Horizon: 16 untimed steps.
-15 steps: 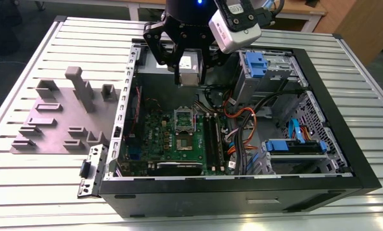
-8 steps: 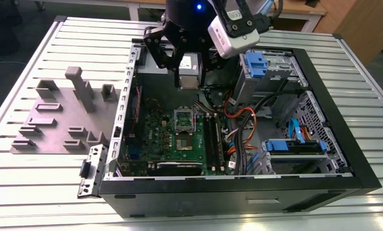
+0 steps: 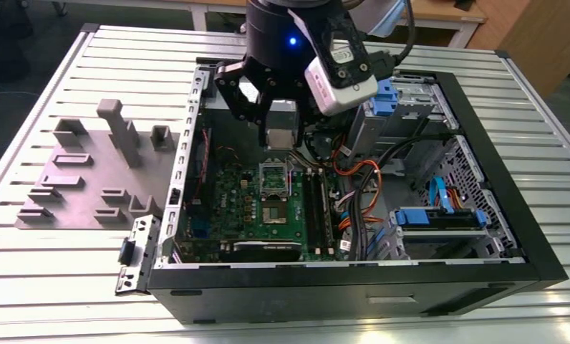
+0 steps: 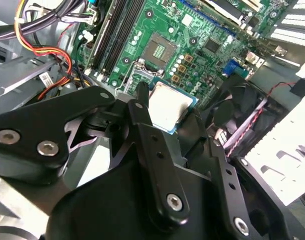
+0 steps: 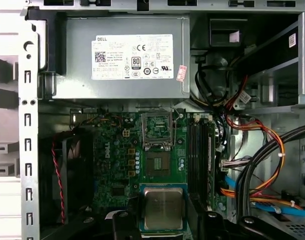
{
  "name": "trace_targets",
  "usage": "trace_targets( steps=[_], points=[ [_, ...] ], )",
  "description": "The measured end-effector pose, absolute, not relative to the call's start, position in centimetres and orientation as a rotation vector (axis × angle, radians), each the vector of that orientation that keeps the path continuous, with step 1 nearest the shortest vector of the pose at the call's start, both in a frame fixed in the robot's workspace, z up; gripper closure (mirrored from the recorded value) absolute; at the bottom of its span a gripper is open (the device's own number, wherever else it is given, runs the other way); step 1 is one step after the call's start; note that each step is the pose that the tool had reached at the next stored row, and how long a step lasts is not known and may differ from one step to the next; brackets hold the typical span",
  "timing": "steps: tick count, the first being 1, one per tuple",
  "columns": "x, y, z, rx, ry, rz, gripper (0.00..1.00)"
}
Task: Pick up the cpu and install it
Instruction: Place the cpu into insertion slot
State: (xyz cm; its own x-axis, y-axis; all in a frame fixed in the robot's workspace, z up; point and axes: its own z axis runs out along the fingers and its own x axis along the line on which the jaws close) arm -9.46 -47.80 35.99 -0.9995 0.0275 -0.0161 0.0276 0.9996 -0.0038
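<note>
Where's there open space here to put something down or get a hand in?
Bare slatted table borders the grey fixture plate on the exterior view's left, beside the computer case. Inside, cables crowd the drive side, and the tool holds the cpu over the motherboard.

I look into an open black computer case (image 3: 361,304) lying on a ribbed silver metal bench (image 3: 56,287). A green motherboard (image 5: 112,165) lies flat inside, with long black memory slots (image 5: 200,155) on one side and a black fan (image 5: 67,170) on the other. A grey power supply box with a white label (image 5: 127,60) sits just beside the board. Orange and red cables (image 4: 45,50) loop near blue drive bays (image 3: 438,218). To the exterior view's left of the case, a grey plate with upright blocks (image 3: 94,179) rests on the bench.
</note>
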Motion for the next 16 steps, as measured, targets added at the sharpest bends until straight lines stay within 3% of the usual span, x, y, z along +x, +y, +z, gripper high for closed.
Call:
trace_targets(
  steps=[16],
  points=[
    [-9.46, -47.8, 35.19, 0.039, 3.125, -0.006, 0.53]
  ],
)
